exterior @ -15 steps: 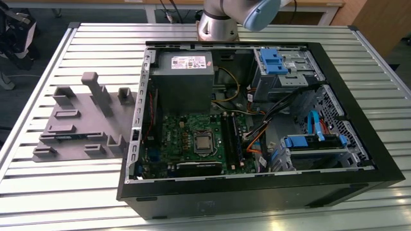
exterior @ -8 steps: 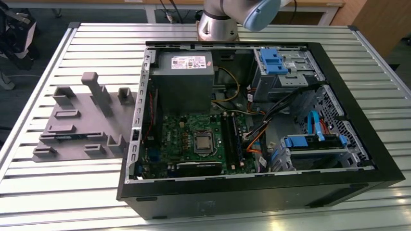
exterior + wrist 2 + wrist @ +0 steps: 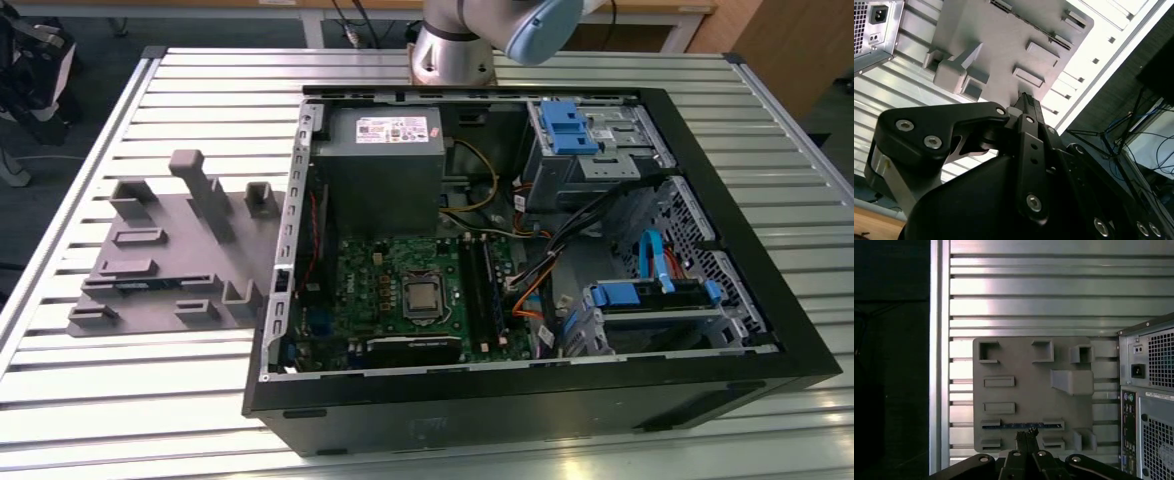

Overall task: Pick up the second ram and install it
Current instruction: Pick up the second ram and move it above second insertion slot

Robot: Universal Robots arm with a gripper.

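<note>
High above second ram (image 3: 1021, 426), gripper (image 3: 1027, 433).

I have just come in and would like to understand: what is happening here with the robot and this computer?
A robot arm is working beside an open computer case on a slatted table. Its tool, shut and carrying nothing, hangs above the grey holder next to the case. The second ram, a blue strip, sits in a slot of that holder, not yet picked up.
</note>
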